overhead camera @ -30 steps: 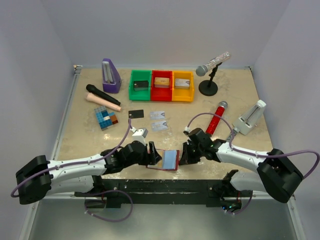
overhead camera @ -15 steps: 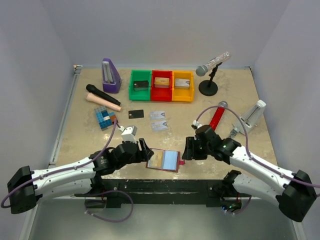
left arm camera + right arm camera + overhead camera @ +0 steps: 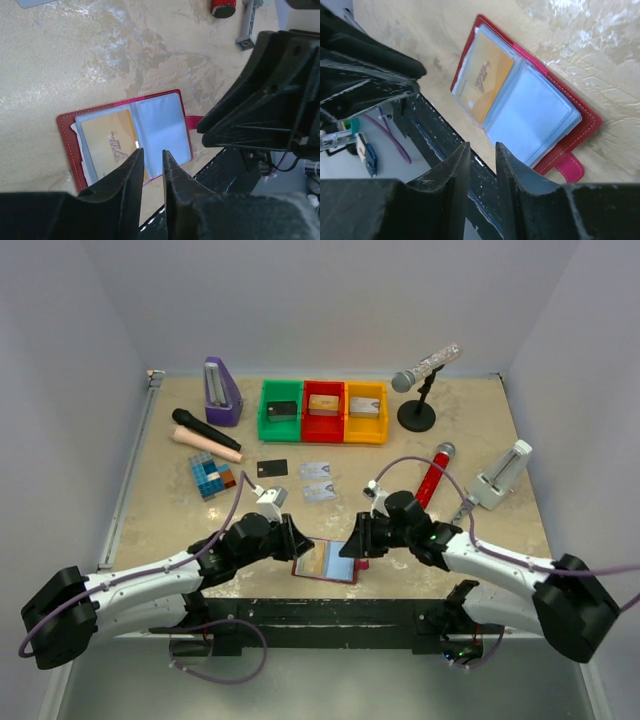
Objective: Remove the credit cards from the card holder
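Note:
The dark-red card holder [image 3: 345,575] lies open and flat near the table's front edge. A gold-orange credit card [image 3: 107,145] sits in its left clear pocket, and the right bluish pocket [image 3: 160,127] looks empty. My left gripper [image 3: 150,152] hovers above the holder's far left corner, jaws a narrow gap apart with nothing between them. My right gripper [image 3: 482,147] hangs over the opposite side of the holder [image 3: 580,125], also narrowly open and empty. A black card [image 3: 272,468] and two silvery cards [image 3: 315,470] [image 3: 319,491] lie on the table behind.
Green [image 3: 266,412], red [image 3: 308,418] and yellow [image 3: 349,420] bins stand at the back. A purple metronome [image 3: 222,392], black microphone [image 3: 205,430], coloured block [image 3: 212,476], red microphone [image 3: 430,475], microphone on stand [image 3: 418,390] and white device [image 3: 503,475] are around. The black front rail [image 3: 330,610] is just below the holder.
A second ago the holder already lay on the table. It still lies flat and open. The right gripper rose away from it, the left one's jaws narrowed and the right one's slightly opened.

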`<state>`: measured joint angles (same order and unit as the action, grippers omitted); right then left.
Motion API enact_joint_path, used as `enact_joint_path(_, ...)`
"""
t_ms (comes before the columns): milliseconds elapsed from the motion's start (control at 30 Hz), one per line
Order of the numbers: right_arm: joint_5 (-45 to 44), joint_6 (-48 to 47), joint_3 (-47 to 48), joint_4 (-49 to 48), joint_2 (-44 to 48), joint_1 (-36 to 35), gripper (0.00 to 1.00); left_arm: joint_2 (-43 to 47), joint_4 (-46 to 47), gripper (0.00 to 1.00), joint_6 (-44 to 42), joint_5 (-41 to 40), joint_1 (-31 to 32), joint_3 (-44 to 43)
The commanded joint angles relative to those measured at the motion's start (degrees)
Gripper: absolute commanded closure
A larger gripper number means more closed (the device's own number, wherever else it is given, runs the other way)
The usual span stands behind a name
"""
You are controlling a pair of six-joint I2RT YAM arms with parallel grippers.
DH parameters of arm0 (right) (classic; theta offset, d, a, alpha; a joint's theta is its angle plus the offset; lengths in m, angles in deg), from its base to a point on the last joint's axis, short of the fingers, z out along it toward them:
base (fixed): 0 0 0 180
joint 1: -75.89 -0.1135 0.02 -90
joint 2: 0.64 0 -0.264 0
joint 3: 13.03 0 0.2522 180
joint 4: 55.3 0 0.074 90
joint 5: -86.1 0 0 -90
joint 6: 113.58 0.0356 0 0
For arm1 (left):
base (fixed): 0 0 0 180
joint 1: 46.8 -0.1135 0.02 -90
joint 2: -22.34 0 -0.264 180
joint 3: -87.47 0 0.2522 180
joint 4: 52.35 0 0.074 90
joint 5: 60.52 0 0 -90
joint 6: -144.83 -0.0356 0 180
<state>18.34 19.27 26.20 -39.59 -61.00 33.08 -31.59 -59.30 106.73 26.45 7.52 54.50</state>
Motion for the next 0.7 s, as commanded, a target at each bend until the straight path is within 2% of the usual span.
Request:
enact_joint_path(0,7.1,5.7,-2.5,-17.2,-7.7,-0.4,0.68,-1.9,5.7,0.81,-1.8,1.5,-0.4,0.4)
enact_joint_path(67,7.6,6.6,-2.4,-19.5,-10.8,-0.9,0.66,-2.8,5.3,0.88,-1.4,0.6,-0.3,0.7)
enact_joint_path(233,6.2,7.3,-0.6,-20.7,-16.0,-2.6,0.62,-5.2,7.4,1.00,0.6,-0.8,-0.4,2.8)
enact_joint_path(433,5.2,9.4,1.6,-22.2,-21.3,-5.2,0.62,-8.5,8.5,1.00,2.0,-2.1,-0.4,4.1)
enact_joint_path(667,4.6,11.2,2.4,-23.2,-25.8,-5.5,0.63,-7.6,7.5,1.00,3.2,-3.6,-0.3,6.5)
